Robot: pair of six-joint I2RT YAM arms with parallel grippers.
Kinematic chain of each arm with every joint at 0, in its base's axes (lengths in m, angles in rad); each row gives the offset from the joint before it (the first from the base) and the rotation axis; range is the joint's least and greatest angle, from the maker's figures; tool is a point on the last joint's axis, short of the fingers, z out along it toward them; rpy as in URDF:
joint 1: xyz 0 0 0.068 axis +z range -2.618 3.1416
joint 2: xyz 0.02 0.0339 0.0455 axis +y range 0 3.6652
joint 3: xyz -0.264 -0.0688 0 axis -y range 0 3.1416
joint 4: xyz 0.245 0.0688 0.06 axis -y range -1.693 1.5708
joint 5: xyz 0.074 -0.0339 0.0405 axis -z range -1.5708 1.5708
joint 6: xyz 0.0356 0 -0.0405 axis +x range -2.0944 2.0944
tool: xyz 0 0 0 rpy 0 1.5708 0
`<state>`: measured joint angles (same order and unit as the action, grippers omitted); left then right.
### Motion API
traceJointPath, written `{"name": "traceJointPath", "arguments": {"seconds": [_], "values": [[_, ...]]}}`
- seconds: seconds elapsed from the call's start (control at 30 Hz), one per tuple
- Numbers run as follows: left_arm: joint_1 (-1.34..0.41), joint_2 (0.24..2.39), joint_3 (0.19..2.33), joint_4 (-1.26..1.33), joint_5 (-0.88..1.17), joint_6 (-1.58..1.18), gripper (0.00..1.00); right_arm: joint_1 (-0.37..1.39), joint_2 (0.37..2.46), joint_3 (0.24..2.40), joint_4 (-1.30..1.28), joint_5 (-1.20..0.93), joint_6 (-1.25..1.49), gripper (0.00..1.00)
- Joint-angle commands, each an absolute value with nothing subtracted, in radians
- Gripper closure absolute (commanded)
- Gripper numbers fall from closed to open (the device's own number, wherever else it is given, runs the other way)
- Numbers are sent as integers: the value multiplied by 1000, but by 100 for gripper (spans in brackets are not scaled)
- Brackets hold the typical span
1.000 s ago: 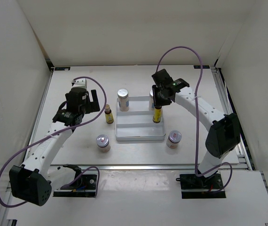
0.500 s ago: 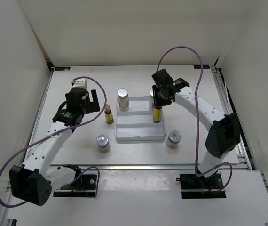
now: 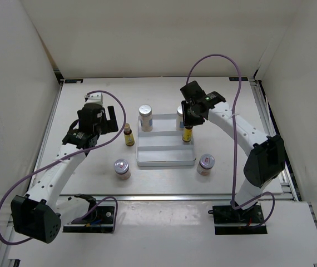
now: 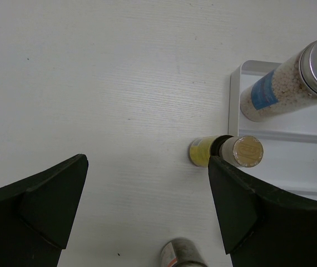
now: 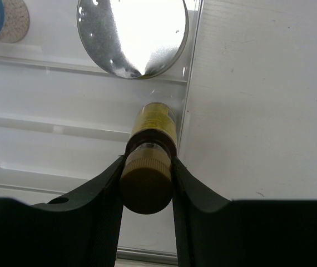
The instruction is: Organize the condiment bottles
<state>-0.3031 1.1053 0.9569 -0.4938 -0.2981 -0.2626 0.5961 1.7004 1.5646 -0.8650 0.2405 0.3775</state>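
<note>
The white ridged tray (image 3: 164, 154) lay mid-table. Over the last second the right gripper (image 5: 146, 186), clamped on an amber bottle (image 5: 154, 123), barely shifted, holding it upright at the tray's right edge, so placement seemed close. The left gripper (image 4: 147, 167) gaped wide and empty just left of the other amber bottle (image 3: 129, 135).

We see bright, even light falling from overhead in the top view. The white table (image 3: 92, 100) and walls (image 3: 147, 39) bounce it around, so shadows on the table are faint and soft-edged. In the right wrist view the silver cap (image 5: 132, 36) at 12 o'clock is blown out to white glare, and the amber bottle (image 5: 154, 119) blurs toward its dark top near 6 o'clock. In the left wrist view the left gripper (image 4: 147, 167) shows blurred, nearly black fingers (image 4: 36, 211) at 7 and 5 o'clock, and a jar (image 4: 181, 255) at 6 o'clock is out of focus.
</note>
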Motion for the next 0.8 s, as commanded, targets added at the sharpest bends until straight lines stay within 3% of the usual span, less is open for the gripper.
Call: {"name": "traceJointPath", "arguments": {"seconds": [0.0, 0.4, 0.6, 0.7, 0.77], "values": [[-305, 1098, 963, -497, -282, -261, 0, 597, 1641, 1618, -835, 256, 365, 96], [-305, 1108, 963, -497, -282, -261, 0, 597, 1724, 1569, -824, 225, 376, 96], [-305, 1117, 954, -497, -282, -252, 0, 597, 1724, 1537, -804, 225, 385, 86], [-305, 1117, 954, -497, -264, -252, 0, 597, 1724, 1528, -804, 225, 385, 69], [-305, 1117, 954, -497, -229, -242, 0, 597, 1715, 1528, -804, 216, 385, 39]]}}
